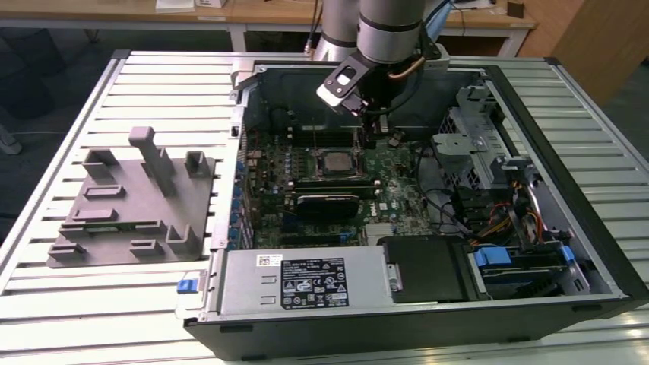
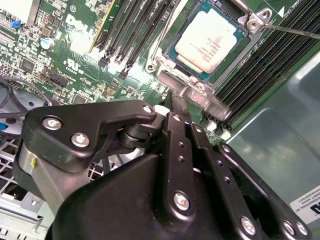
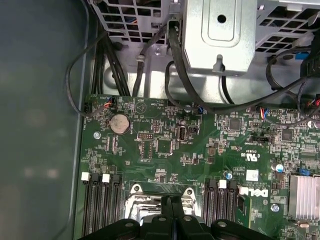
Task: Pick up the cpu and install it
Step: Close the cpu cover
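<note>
Table: the slatted metal table [image 1: 61, 319] carries the whole set-up, so every part sits flat under the arm.
Case: the computer case [image 1: 598, 251] lies on its side with the open panel up. It runs from the centre to 3 o'clock of the exterior view. Judged: it is laid this way so that the board faces straight up.
Fixture: the grey moulded fixture [image 1: 132, 205] stands on the table at 9 o'clock of the case, just beside it and well apart from the gripper.
Arm: the arm [image 1: 390, 23] drops in from 12 o'clock, near vertical, which lets it pass between the case walls.
Motherboard: the motherboard [image 1: 396, 182] lies flat on the case floor, with memory slots [image 2: 130, 30] to either side of the socket.
Gripper: the gripper [image 1: 371, 135] has its fingers pressed together with nothing between them, as seen in both wrist views. Its tip hangs low at 1 o'clock of the socket, close by the frame's edge. Whether it touches cannot be told.
Socket frame: the socket frame [image 2: 251, 21] puts a metal rim around the chip.
CPU: the cpu [image 2: 209, 37] lies flat in the socket, silver top up, at 7 o'clock of the gripper tip. Judged: it is placed. Whether it is latched cannot be told.
</note>
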